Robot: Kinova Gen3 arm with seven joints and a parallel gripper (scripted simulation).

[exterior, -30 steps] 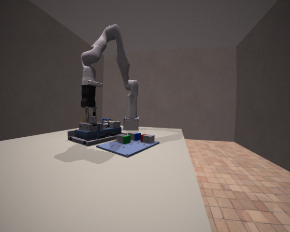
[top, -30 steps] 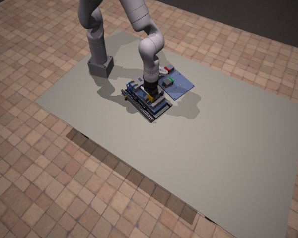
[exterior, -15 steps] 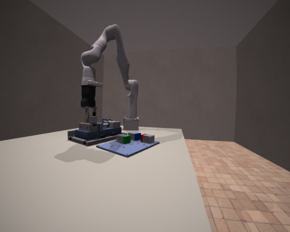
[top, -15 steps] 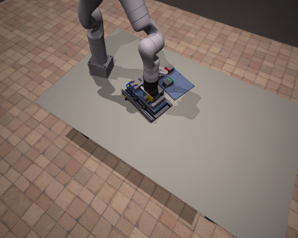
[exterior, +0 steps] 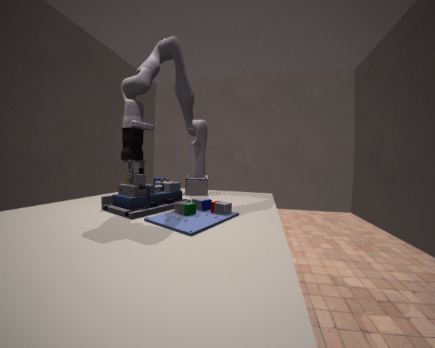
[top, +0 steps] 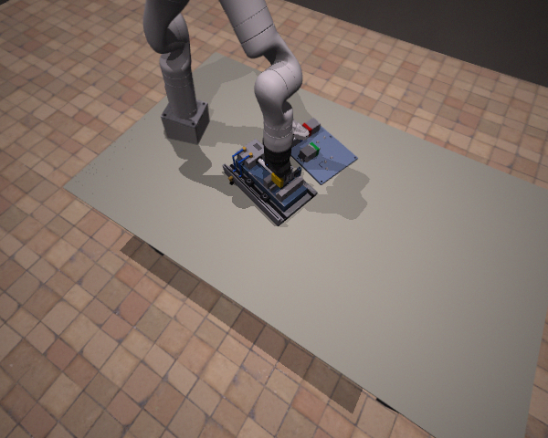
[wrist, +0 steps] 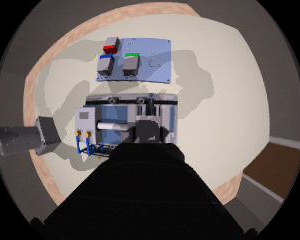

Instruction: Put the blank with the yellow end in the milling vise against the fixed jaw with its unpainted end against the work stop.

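At frame centre, the gripper (exterior: 134,170) clamps wide across the yellow-ended blank (top: 278,179), seemingly rigid and heavy, above the milling vise (top: 283,214).

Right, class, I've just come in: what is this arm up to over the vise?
The gripper is shut on the yellow-ended blank, holding it just above the vise. It is not yet laid between the jaws. The green, blue and red blanks sit on the plate.

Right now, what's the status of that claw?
Claw shut on yellow-ended blank, above the vise. Green, blue, red blanks on plate. Nothing visibly in the way.
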